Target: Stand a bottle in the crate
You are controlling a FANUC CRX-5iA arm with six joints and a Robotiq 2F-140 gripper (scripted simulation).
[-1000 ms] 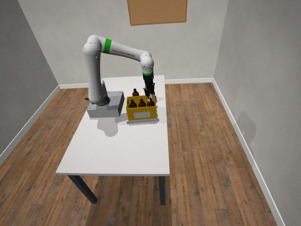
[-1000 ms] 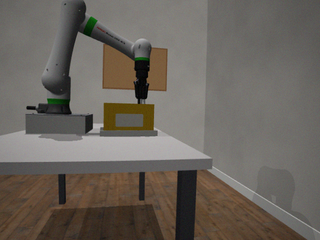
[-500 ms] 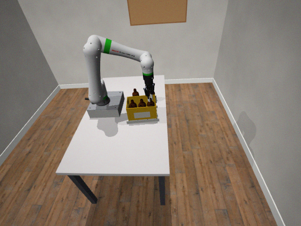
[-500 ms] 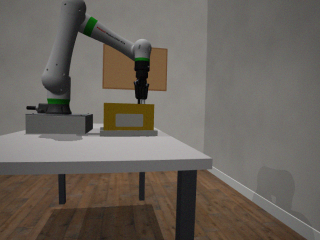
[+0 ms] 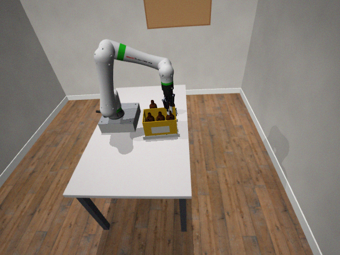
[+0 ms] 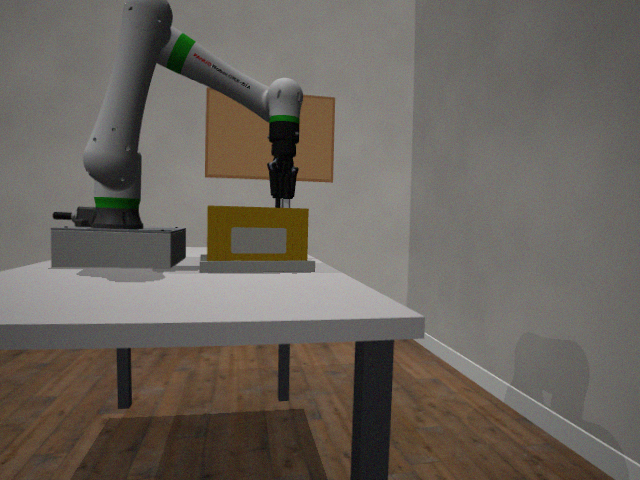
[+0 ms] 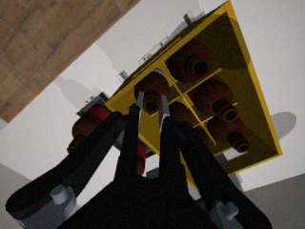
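The yellow crate [image 5: 160, 128] [image 6: 222, 232] [image 7: 257, 102] stands on the grey tray [image 5: 162, 136] [image 6: 256, 266] on the white table. My gripper [image 5: 170, 109] [image 6: 281, 198] [image 7: 152, 100] is shut on the neck of a brown bottle [image 7: 152, 88] and holds it upright, low in a back corner cell of the crate. Several other brown bottles stand in the crate's cells, among them one [image 5: 160, 116] [image 7: 214, 95] in the middle. In the wrist view a red-banded brown bottle [image 7: 88, 125] stands on the tray beside the crate. A bottle [image 5: 152, 104] shows behind the crate.
The robot's grey base block [image 5: 120, 120] [image 6: 116, 248] stands just left of the crate. The table's right edge [image 5: 188, 142] runs close beside the tray. An orange board [image 6: 232, 139] hangs on the back wall.
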